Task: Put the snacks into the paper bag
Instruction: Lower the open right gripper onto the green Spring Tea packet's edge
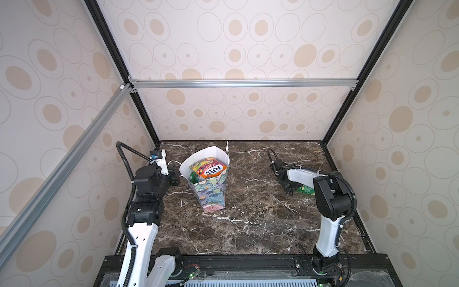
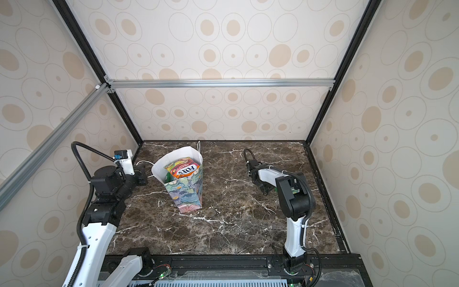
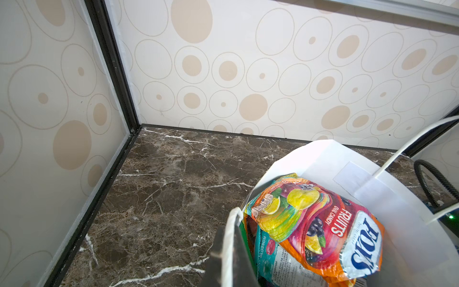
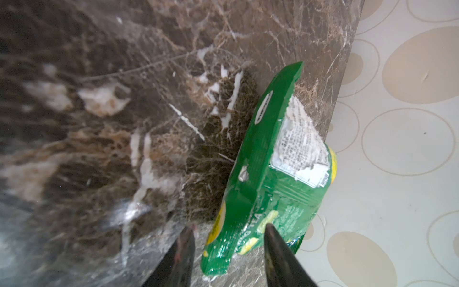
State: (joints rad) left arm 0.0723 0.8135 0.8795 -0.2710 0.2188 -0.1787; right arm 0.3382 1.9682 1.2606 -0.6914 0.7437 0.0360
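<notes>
Surface: I see a brown marble table (image 1: 260,223).
Room: dotted walls (image 1: 248,49).
Left gripper (image 1: 178,177): clamps bag (image 1: 211,196).
Right gripper (image 4: 228,248): parted astride packet (image 4: 268,179).

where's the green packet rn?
In both top views the green packet lies by the table's right edge, far from the paper bag; the right gripper straddles its end.

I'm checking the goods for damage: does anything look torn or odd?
Yes. The green packet, on the right of the table, has a white label that looks ragged and partly peeled. Nothing else stands out.
</notes>
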